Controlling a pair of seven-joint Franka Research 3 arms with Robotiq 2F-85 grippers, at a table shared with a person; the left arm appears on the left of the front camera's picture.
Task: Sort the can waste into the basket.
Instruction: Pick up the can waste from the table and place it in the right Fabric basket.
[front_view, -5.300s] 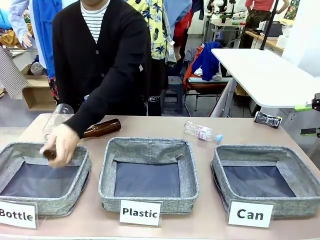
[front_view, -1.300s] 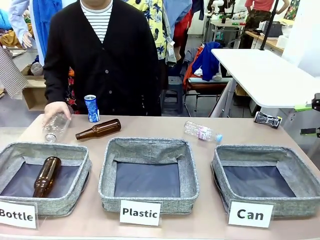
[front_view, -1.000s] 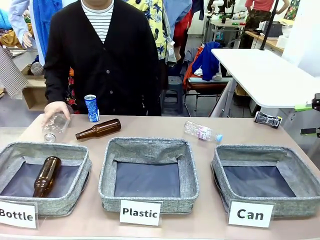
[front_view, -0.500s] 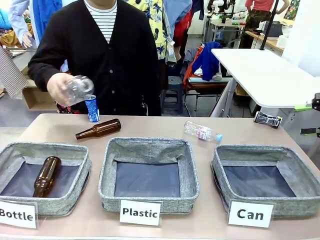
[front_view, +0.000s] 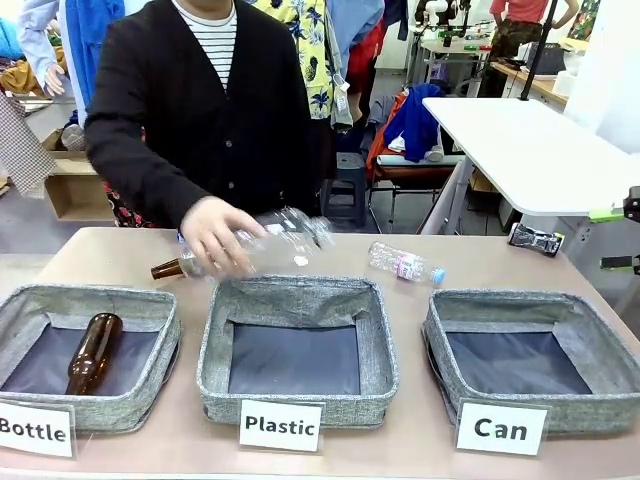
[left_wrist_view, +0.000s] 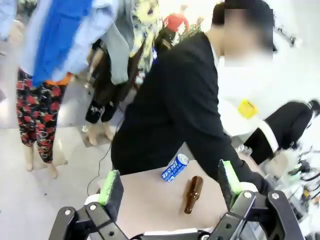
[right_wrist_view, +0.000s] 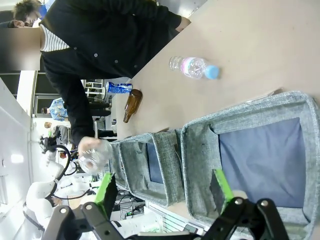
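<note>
A crushed silver-and-black can lies on the table behind the grey basket whose white card reads "Can". That basket holds nothing. In the front view the person's arm hides the blue can. The blue can lies far beyond the open fingers of my left gripper. My right gripper is open too, hanging just outside the Can basket, and the blue can lies far across the table. Neither gripper holds anything.
The person's hand carries a clear plastic bottle over the middle "Plastic" basket. One brown bottle lies in the "Bottle" basket and another on the table. A small blue-capped plastic bottle lies behind the baskets.
The person lifted the clear bottle from the table's left and swung it right, over the Plastic basket. The arm now covers the blue can. My left gripper moved; the right stayed still.
</note>
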